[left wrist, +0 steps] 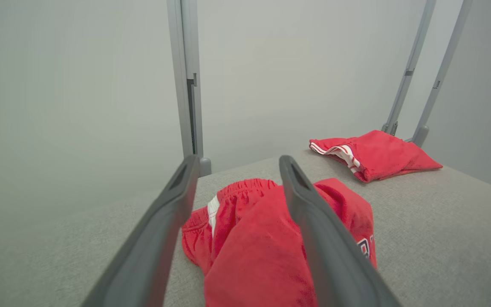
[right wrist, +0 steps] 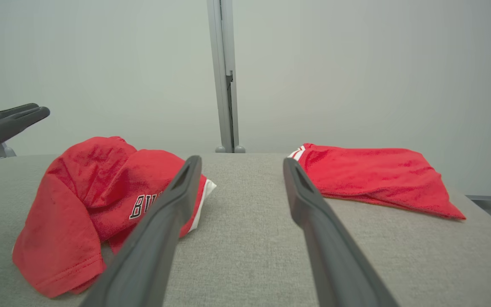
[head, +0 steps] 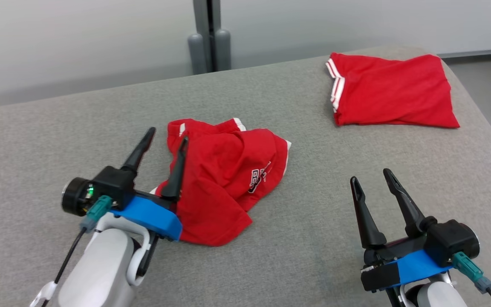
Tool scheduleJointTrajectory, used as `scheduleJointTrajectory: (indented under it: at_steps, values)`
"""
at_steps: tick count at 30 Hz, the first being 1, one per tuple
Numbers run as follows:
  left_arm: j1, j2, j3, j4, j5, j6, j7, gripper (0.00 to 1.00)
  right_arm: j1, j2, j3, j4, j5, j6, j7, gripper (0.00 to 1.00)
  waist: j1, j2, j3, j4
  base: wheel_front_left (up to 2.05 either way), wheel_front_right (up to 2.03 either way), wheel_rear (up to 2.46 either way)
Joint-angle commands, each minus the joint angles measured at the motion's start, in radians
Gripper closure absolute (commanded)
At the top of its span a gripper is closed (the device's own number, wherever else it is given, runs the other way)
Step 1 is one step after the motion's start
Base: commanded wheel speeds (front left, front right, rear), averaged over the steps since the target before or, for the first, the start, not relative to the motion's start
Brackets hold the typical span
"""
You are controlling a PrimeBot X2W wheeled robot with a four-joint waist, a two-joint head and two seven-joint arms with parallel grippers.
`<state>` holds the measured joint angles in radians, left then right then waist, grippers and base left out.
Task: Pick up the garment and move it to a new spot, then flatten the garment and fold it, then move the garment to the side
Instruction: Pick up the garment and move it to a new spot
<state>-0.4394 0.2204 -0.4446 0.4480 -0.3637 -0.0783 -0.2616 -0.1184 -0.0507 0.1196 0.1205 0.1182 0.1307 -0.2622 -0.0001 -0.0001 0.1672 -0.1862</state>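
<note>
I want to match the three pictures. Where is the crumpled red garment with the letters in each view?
Head view: the crumpled garment lies left of centre, beside the left pincer.
Left wrist view: bottom centre, just ahead of that pincer.
Right wrist view: at the left, letters facing the camera.
Shared landmark: the folded red garment, farther back and to the right in every view.

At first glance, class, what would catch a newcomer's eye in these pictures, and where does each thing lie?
Two bright red garments stand out on the grey padded surface: a crumpled garment with lettering left of centre, and a folded garment at the far right corner. The open left gripper hangs over the crumpled one's left edge, while the open right gripper hovers above bare surface at the near right.
</note>
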Motion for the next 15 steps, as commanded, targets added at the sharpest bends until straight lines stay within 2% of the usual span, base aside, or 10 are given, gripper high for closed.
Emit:
scheduleJointTrajectory:
  at_steps: [1,8,15]
  values:
    - [0.015,0.005,0.023,-0.022,0.012,0.008,-0.004,0.00,0.009,0.000,-0.001,0.004,0.001,0.000,-0.003,0.00,0.0001,0.0001,-0.005,0.009,0.00,0.00,0.00]
    - [0.103,0.011,0.186,-0.167,0.090,0.029,-0.004,0.00,0.016,0.000,-0.022,0.021,-0.008,0.000,-0.003,0.00,0.0001,0.0001,-0.036,0.078,0.00,0.00,0.00]
    - [0.219,-0.016,0.318,-0.247,0.150,0.021,-0.003,0.00,0.023,0.000,-0.050,0.035,-0.014,0.000,-0.003,0.00,0.0001,0.0001,-0.058,0.149,0.00,0.00,0.00]
